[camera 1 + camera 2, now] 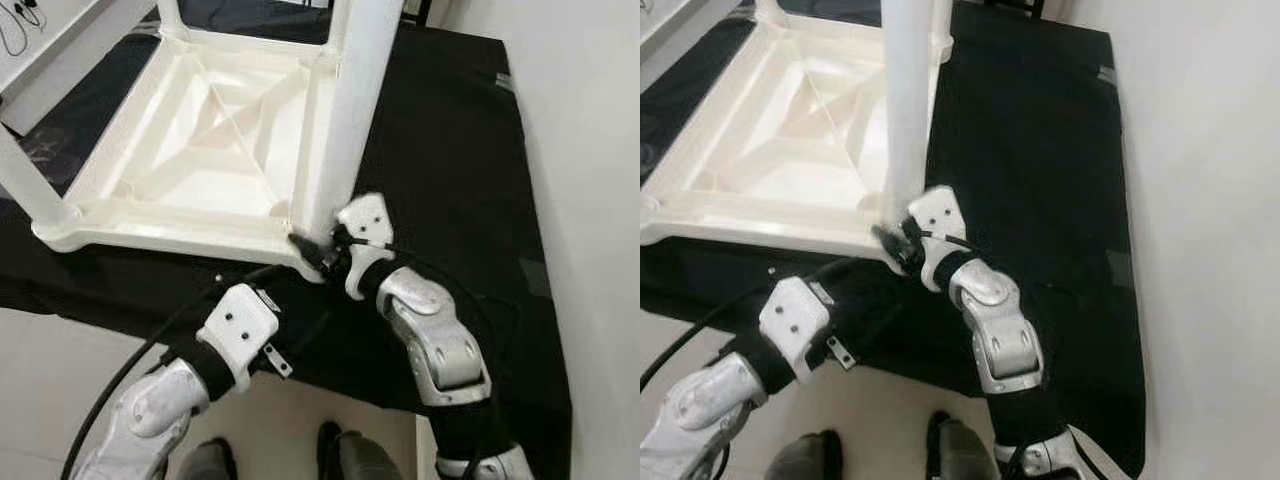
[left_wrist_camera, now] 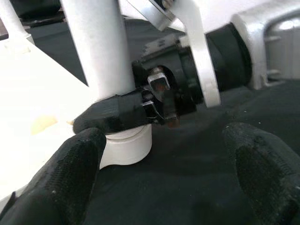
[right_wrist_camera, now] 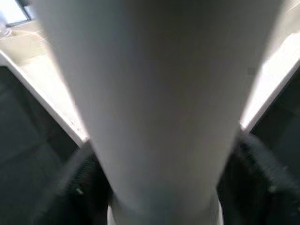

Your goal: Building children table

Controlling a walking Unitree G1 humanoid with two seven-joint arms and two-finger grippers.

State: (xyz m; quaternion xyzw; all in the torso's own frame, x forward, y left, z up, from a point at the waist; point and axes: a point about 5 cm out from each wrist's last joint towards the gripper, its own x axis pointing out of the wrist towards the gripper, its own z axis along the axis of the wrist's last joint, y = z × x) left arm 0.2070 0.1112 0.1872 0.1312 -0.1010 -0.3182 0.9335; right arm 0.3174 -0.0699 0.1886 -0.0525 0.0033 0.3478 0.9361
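A white plastic children's table (image 1: 200, 140) lies upside down on a black cloth (image 1: 450, 150) spread over a raised surface, its ribbed underside facing up. Four legs can be counted: one rising at the near right corner (image 1: 345, 110), one at the near left corner (image 1: 30, 190), and one at each far corner (image 1: 170, 15).

The right gripper (image 1: 312, 248) is at the base of the near right leg, its two black fingers (image 2: 112, 115) closed around the leg just above the socket where it meets the tabletop. In the right wrist view the leg (image 3: 154, 108) runs straight between the fingers (image 3: 75, 187).

The left gripper (image 2: 164, 173) hovers just beside that same corner, over the cloth, its two fingers (image 2: 61, 178) spread wide and touching nothing.

Below the cloth's near edge, a person's two feet (image 1: 270, 460) stand on a pale floor (image 1: 60, 370). A white wall (image 1: 590, 200) runs along the right side.
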